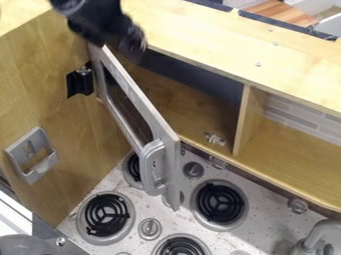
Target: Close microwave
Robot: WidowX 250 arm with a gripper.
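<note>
The microwave door (170, 142) is open; it is flat and gray, with a thick, pale edge; it has a long dark window (125, 107) in the middle, with a gray rim around it; a chunky, rounded gray handle (153, 167) sticks out at its near end. The door stands upright and swings out from the far left part of the wooden cupboard (256, 67); its handle end hangs over the stove top (150, 209), so you can see into the microwave space (163, 104) behind it; that space has a wooden floor and a dark strip high up.

The end effector (132, 42) is black and is at the far left, up by the far top corner of the door; the rest of the door runs from there toward the near side and a bit to the right; the handle is well apart from the end effector; I cannot tell if the end effector touches the door, and I cannot tell if it is squeezed tight or let go.

A wooden wall (57, 74) is on the left, with a black bracket (80, 82) and a gray holder (32, 155) on it; the stove top has black curly burners (106, 214) and round knobs (150, 228); a gray tap (319, 234) is at the near right.
</note>
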